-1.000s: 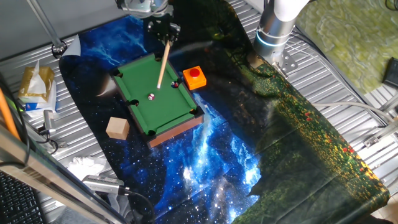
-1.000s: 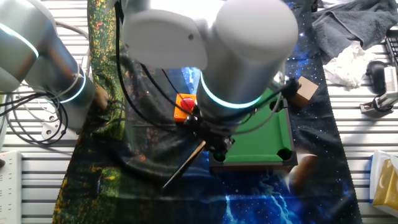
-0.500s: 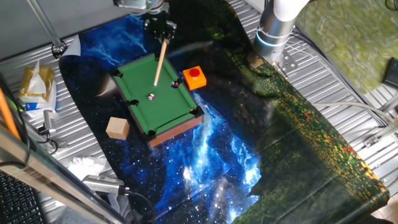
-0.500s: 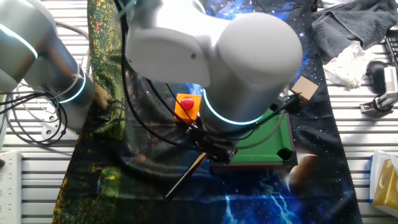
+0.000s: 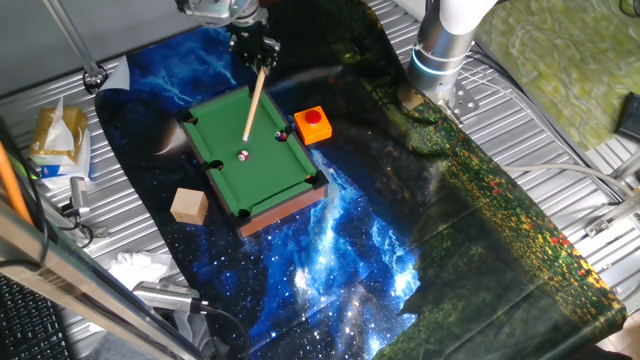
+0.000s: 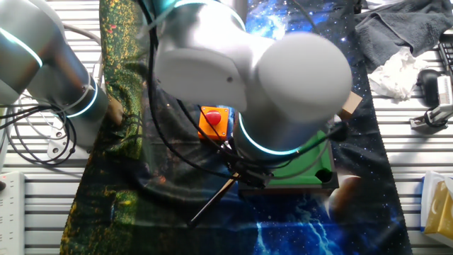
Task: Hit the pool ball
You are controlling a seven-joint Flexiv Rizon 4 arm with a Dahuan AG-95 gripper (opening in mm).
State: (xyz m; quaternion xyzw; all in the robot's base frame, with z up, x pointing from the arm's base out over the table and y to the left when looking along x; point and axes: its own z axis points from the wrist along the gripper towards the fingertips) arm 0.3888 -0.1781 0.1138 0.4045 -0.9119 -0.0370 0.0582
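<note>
The tiny whitish pool ball with a pink-red spot (image 5: 243, 155) sits on the green felt of the small wooden-sided pool table (image 5: 297, 196); being round, it has no long axis. The black two-finger gripper (image 5: 252, 49) is clenched on a slim tan wooden cue stick (image 5: 253, 103), which slants down toward the ball, its tip just above it.
</note>
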